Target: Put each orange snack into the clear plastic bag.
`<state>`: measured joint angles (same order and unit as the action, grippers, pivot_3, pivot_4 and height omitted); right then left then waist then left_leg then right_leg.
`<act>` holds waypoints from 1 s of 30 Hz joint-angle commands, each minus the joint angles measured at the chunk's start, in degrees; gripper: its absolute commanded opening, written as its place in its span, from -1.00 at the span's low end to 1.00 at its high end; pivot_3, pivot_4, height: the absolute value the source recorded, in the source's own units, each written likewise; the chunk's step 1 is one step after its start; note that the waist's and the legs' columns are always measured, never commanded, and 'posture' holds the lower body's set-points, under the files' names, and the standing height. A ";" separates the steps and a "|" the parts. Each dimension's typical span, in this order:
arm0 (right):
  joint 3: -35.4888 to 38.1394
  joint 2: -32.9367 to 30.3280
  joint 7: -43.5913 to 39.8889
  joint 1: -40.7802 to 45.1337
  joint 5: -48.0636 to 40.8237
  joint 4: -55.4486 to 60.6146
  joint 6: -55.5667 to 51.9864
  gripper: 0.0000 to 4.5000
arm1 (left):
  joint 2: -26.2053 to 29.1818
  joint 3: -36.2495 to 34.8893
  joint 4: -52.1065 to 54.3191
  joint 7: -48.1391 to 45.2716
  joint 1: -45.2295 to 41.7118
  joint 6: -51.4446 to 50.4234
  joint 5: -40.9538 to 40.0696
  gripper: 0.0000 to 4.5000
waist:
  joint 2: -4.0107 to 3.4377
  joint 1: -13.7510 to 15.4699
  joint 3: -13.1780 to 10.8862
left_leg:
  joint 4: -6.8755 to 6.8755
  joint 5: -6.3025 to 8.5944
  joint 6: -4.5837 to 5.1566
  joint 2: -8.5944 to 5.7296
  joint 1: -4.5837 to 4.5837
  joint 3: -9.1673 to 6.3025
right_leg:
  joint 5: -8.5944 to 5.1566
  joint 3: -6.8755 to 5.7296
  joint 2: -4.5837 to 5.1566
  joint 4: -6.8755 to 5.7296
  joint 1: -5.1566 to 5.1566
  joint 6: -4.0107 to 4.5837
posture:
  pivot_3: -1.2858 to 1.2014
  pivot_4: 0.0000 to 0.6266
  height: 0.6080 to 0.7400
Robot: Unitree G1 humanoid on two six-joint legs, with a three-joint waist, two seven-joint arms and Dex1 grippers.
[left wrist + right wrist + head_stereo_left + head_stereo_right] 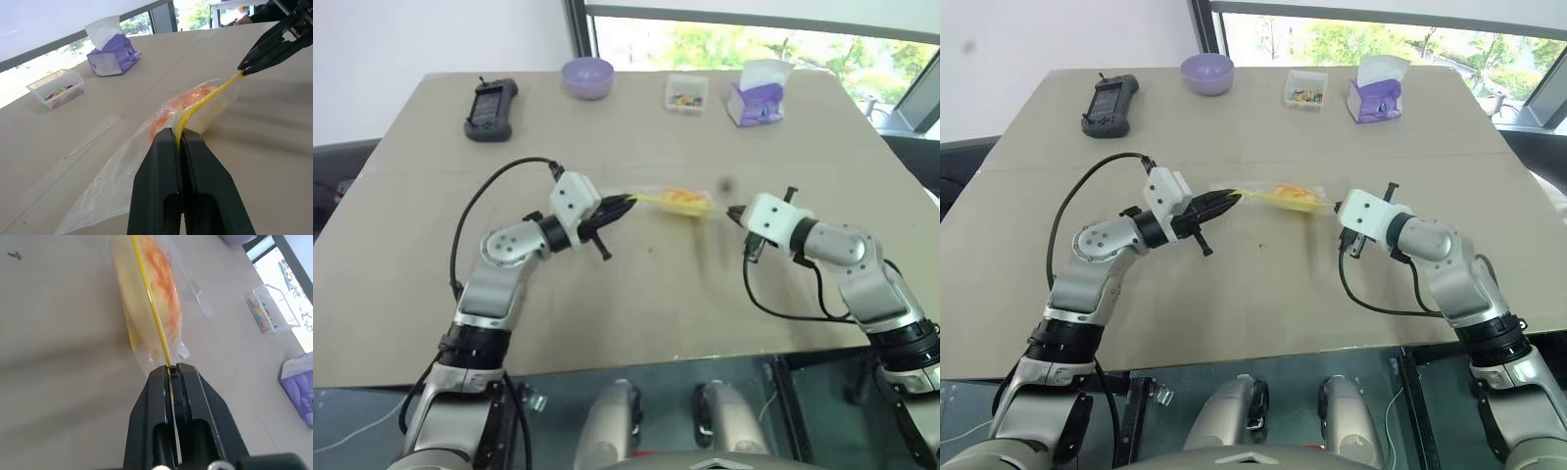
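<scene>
The clear plastic bag (680,203) hangs stretched between my two grippers above the middle of the table, its yellow seal strip (208,99) pulled taut. The orange snack (159,279) lies inside the bag, seen through the film. My left gripper (179,137) is shut on one end of the seal strip. At the opposite end of the strip, my right gripper (170,368) is also shut on it. In the head views the left gripper (628,201) and the right gripper (734,212) face each other with the bag between them.
Along the table's far edge stand a black handheld device (490,109), a purple bowl (587,77), a small clear box of coloured bits (686,94) and a purple tissue pack (757,96). The table's front edge (636,362) lies close below my arms.
</scene>
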<state>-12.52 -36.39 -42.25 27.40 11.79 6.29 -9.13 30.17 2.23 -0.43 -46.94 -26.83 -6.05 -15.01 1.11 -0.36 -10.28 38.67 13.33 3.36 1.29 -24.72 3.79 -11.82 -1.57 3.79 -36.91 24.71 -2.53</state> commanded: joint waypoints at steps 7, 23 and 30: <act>2.19 -0.03 -0.58 -1.48 -3.61 3.02 -0.49 0.06 | -0.36 -1.86 2.62 1.70 -1.08 -0.87 -0.55 -1.00 | 0.01 0.00 0.00 | 0.00 0.03 0.05 0.00 0.00 0.00 | 0.00 0.01 0.00 0.00 0.00 0.00 | 0.03 -0.52 1.00; 0.29 2.06 0.13 -0.18 -3.14 -0.75 -2.19 -0.50 | -0.43 -1.92 2.94 2.28 -1.50 -1.10 -0.49 -1.00 | 0.01 0.13 0.01 | 0.01 0.02 0.03 0.00 0.00 0.01 | 0.00 0.01 -0.01 0.00 0.00 0.00 | 0.03 -0.52 1.00; 2.38 2.29 -0.76 0.84 -5.01 0.12 -3.84 -0.94 | -0.32 -2.27 3.27 2.57 -1.83 -1.79 -0.89 -1.00 | 0.01 0.13 0.00 | 0.01 0.00 0.00 0.00 -0.01 0.01 | 0.00 0.01 -0.01 0.00 0.00 0.00 | 0.03 -0.52 1.00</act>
<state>-12.58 -33.40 -42.84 26.36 7.88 4.48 -12.63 29.63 1.52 -0.42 -44.70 -27.19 -7.89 -15.05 1.12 -0.23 -10.28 38.68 13.35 3.39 1.28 -24.73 3.80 -11.82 -1.56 3.78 -36.91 24.70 -2.53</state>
